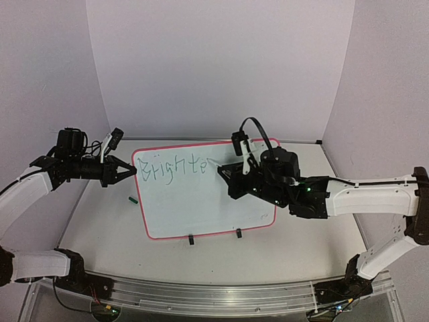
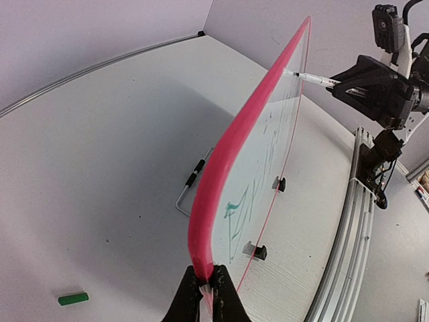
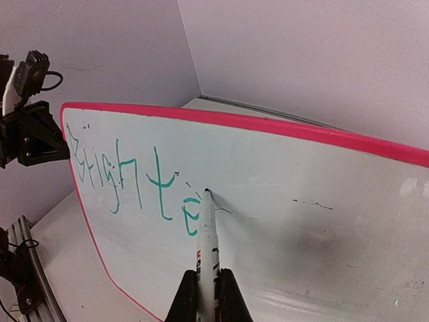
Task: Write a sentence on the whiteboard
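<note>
The whiteboard [image 1: 201, 201], white with a red-pink frame, stands tilted on the table on two black clips. Green letters of the sentence [image 1: 175, 165] read "Brighte" along its top. My left gripper [image 1: 127, 170] is shut on the board's left edge; the left wrist view shows the frame [image 2: 221, 168] pinched in my gripper [image 2: 208, 285]. My right gripper [image 3: 208, 288] is shut on a white marker [image 3: 206, 248] whose tip touches the whiteboard [image 3: 301, 201] just right of the "e" of the sentence [image 3: 134, 178]. In the top view the right gripper [image 1: 231, 176] is at the board's upper middle.
A small green marker cap [image 1: 133, 199] lies on the grey table left of the board and shows in the left wrist view [image 2: 72, 298]. A wire stand [image 2: 188, 191] sits behind the board. An aluminium rail [image 1: 214, 295] runs along the near table edge.
</note>
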